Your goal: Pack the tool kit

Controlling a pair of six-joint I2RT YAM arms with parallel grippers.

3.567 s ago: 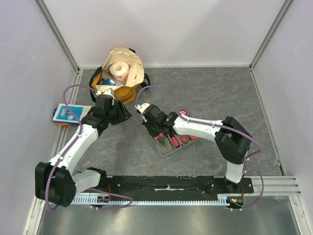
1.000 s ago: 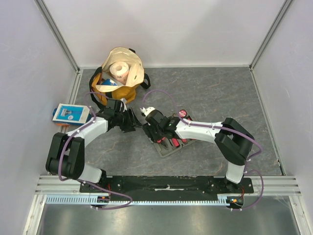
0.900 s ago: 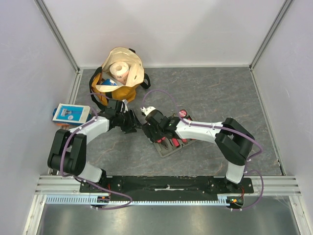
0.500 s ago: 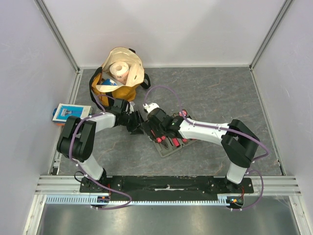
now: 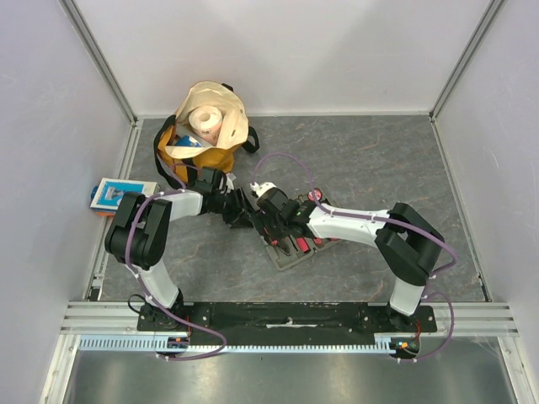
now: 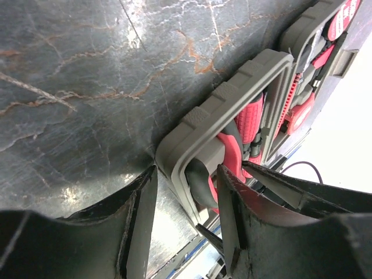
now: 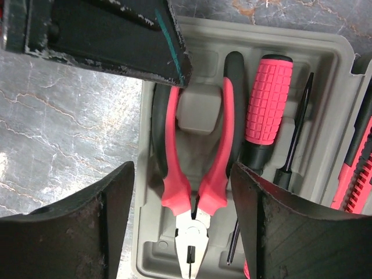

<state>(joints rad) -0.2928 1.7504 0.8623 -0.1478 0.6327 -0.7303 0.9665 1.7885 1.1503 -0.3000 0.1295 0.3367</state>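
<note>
The tool kit's grey case (image 5: 290, 255) lies open in the middle of the table, with red-and-black tools in its slots. In the right wrist view, pliers (image 7: 195, 174) lie in their slot beside a red-handled screwdriver (image 7: 267, 99). My right gripper (image 7: 183, 226) hovers open over them, one finger on each side of the handles. My left gripper (image 6: 186, 174) is low at the case's far-left corner (image 6: 192, 133), open, with that corner between its fingers. Both grippers meet there in the top view, the left gripper (image 5: 242, 210) and the right gripper (image 5: 276, 229).
A tan-and-yellow bag (image 5: 206, 130) with a paper roll stands at the back left. A blue-and-white packet (image 5: 114, 194) lies by the left wall. A round red tape measure (image 5: 315, 196) sits at the case's far end. The left finger (image 7: 116, 35) shows above the pliers.
My left arm has swung right from beside the bag to the case's far-left corner. The right gripper has stayed over the pliers, shifting slightly.
</note>
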